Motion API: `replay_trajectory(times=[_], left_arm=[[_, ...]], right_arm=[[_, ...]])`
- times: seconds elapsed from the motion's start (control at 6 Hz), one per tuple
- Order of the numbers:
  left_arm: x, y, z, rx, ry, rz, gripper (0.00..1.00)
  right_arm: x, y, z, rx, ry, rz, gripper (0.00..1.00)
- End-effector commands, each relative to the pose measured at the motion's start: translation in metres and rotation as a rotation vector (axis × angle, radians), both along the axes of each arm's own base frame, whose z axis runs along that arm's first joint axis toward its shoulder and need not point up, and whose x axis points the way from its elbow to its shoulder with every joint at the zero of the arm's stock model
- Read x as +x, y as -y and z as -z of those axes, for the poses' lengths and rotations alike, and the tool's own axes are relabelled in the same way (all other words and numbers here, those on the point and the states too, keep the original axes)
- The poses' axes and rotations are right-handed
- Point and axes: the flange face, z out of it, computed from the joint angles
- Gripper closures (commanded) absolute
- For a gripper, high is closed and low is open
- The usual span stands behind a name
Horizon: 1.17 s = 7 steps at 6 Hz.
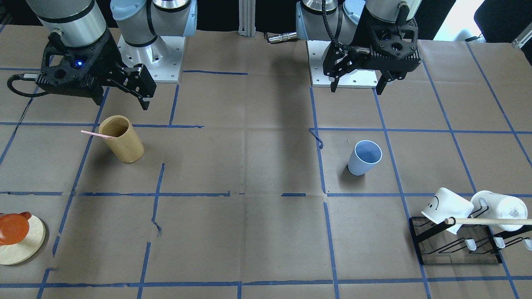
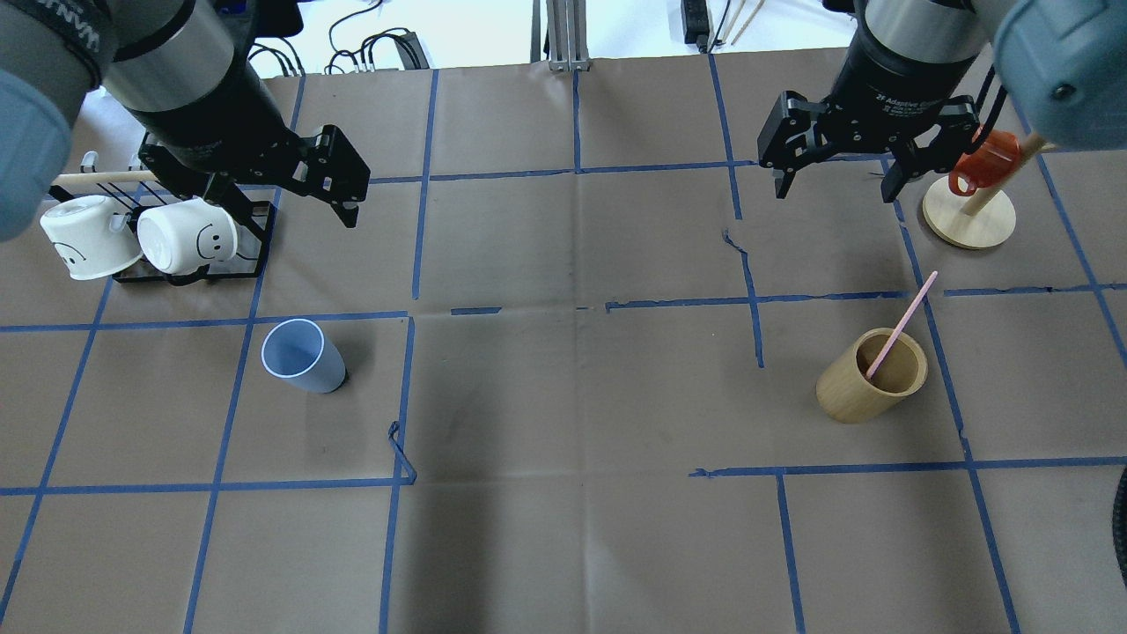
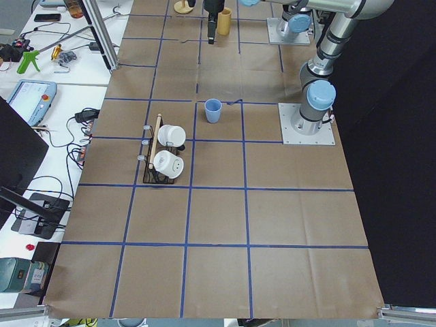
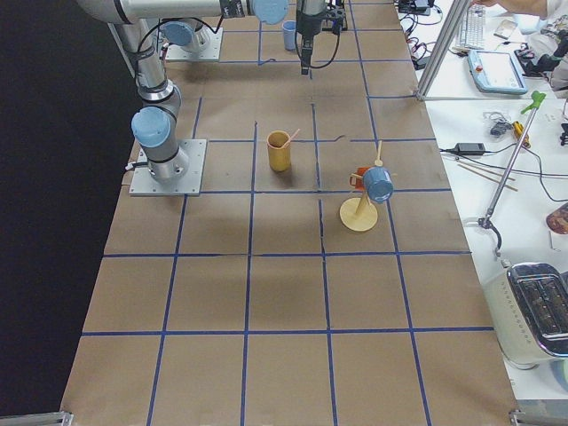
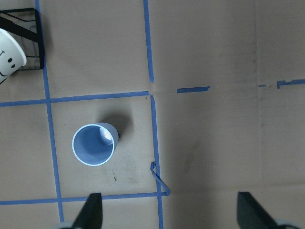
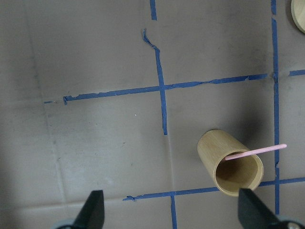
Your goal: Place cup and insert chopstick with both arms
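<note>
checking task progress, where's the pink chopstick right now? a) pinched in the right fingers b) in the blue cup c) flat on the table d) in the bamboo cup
d: the pink chopstick leans inside the bamboo cup, its upper end sticking out past the rim.

Light falls evenly from above, soft and fairly bright, over the brown table. Shadows are faint. A small dark patch hugs the base of the blue cup, another lies beside the wooden cup, and a broad dim band runs down the table's middle in the front-facing view. A white glint sits inside the blue cup. Beyond the table's far edge the overhead view blows out white. The fingertips at the wrist views' lower edges are blurred.
</note>
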Motion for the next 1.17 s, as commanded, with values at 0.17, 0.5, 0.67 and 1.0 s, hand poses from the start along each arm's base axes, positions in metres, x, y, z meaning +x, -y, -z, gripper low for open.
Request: replay_trajectory(times=[0.17, 0.5, 0.67, 1.0], left_arm=[[0.0, 0.0, 0.002, -0.001, 0.0, 0.0, 0.01], [0.0, 0.001, 0.002, -0.001, -0.003, 0.0, 0.01], [0.001, -0.001, 0.002, -0.002, -0.005, -0.001, 0.01], [0.01, 0.009, 0.012, 0.004, -0.011, 0.0, 0.01]], right_arm=[[0.0, -0.001, -0.001, 0.005, 0.002, 0.0, 0.0], [0.0, 0.002, 0.004, 0.008, -0.001, 0.002, 0.0], [-0.009, 0.005, 0.005, 0.011, -0.003, 0.006, 0.0], [-0.061, 0.012, 0.01, 0.021, -0.004, -0.035, 0.0]])
